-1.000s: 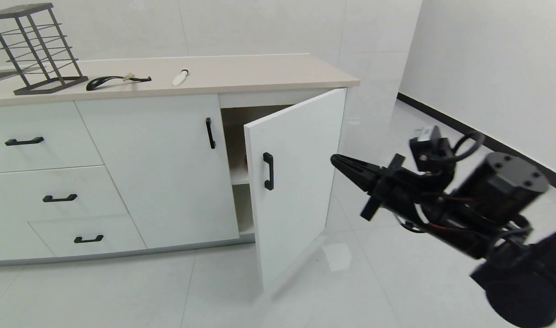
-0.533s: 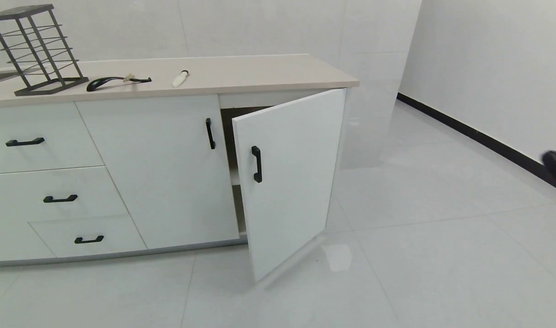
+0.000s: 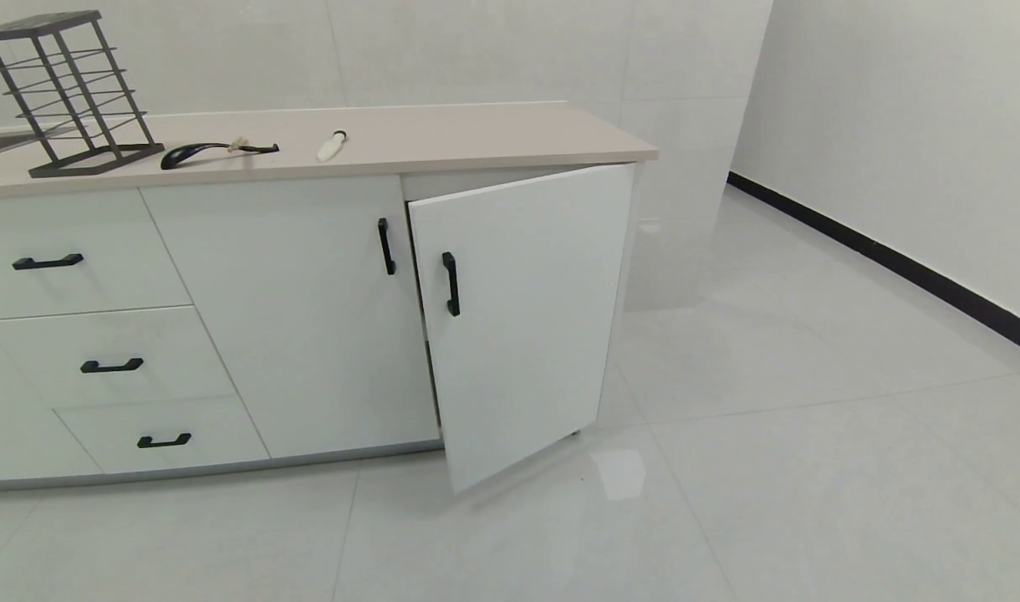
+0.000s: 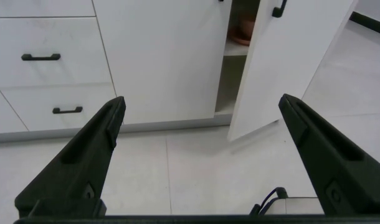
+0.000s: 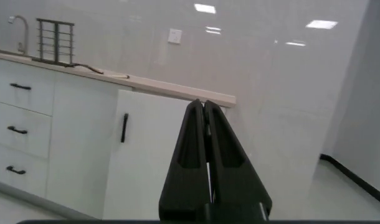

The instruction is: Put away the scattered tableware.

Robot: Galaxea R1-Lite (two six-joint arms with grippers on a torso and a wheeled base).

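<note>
On the beige countertop (image 3: pixel 476 134) lie a black ladle (image 3: pixel 213 151) and a small white-handled utensil (image 3: pixel 332 145). Below its right end, a white cabinet door (image 3: pixel 522 309) with a black handle (image 3: pixel 451 284) stands slightly ajar. Through the gap, the left wrist view shows a reddish-brown dish (image 4: pixel 243 31) on the inner shelf. My left gripper (image 4: pixel 202 106) is open and empty, hanging low over the floor in front of the cabinet. My right gripper (image 5: pixel 204 109) is shut with nothing in it, off to the cabinet's right and pointing at the door (image 5: pixel 146 155).
A black wire rack (image 3: pixel 67 92) stands at the counter's left end. Three drawers (image 3: pixel 84 318) with black handles sit left of a shut cabinet door (image 3: pixel 293 309). Open tiled floor (image 3: pixel 769 468) stretches to the right, up to a wall with a black skirting (image 3: pixel 895 267).
My right arm has pulled back out of the head view. The cabinet door has swung from about half open to nearly shut.
</note>
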